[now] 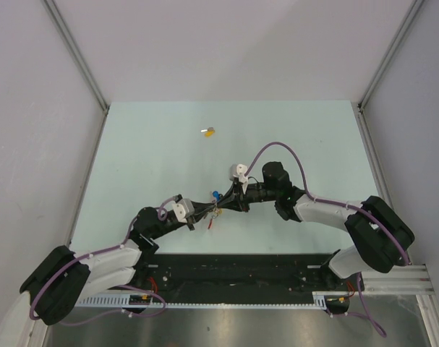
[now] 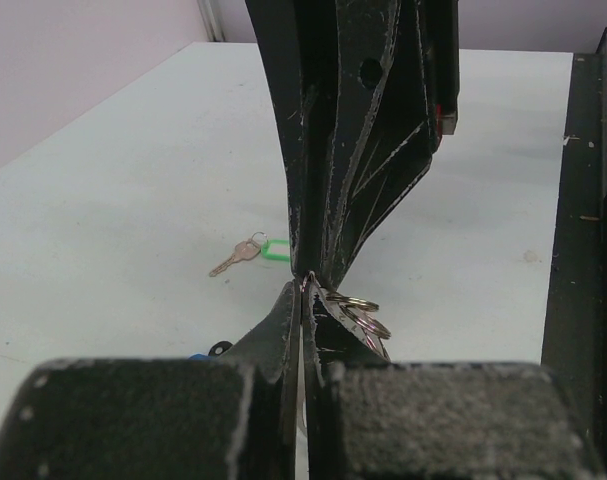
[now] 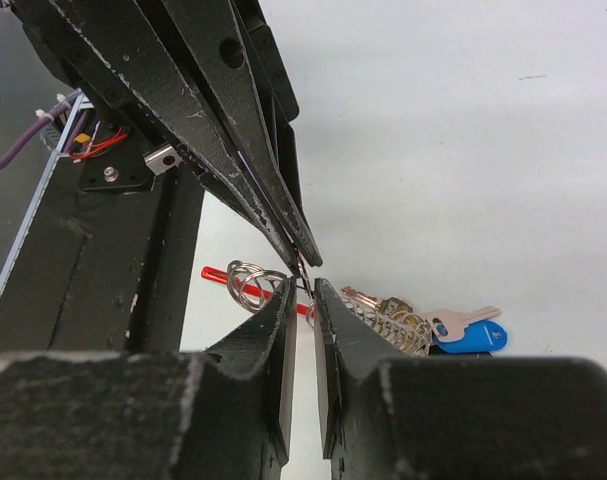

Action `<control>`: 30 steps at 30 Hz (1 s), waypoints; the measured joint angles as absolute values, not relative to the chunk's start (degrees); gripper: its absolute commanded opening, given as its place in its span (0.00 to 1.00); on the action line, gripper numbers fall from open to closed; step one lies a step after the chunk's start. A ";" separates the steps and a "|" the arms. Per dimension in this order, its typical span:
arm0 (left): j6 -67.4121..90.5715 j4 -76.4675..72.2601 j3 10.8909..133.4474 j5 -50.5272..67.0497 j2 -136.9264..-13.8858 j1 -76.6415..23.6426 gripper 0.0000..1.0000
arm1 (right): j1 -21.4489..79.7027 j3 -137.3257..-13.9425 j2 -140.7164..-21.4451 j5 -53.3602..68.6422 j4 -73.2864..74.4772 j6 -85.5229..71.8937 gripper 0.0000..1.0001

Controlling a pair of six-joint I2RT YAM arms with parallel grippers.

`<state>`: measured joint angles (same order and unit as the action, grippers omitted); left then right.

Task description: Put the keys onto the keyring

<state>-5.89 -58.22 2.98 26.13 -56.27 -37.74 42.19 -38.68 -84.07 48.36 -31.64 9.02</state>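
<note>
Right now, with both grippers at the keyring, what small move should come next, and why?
Probably open the left gripper and back it off toward the green key. It and the right gripper both seem shut on the keyring, tip to tip, yet neither holds a loose key; the green key lies apart on the table.

The table (image 1: 147,159) is evenly lit from above; shadows are rendered faint. The right gripper (image 3: 306,287) is blurred at its base.
</note>
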 measured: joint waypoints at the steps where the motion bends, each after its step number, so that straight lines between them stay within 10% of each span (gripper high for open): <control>1: -5.87 -58.26 2.98 26.13 -56.27 -37.74 0.00 | 42.19 -38.68 -84.16 48.38 -31.68 9.02 0.15; 17: -5.23 -59.09 2.98 26.11 -56.73 -37.74 0.02 | 42.28 -38.68 -85.27 48.47 -31.79 9.13 0.00; 30: -1.34 -44.95 4.56 24.27 -43.51 -37.69 0.82 | 43.83 -43.44 -78.96 41.36 -11.31 17.26 0.00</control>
<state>-1.34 -44.95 4.56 24.27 -43.51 -37.69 43.83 -43.44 -78.96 41.36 -11.31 17.26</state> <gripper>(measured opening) 0.707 0.010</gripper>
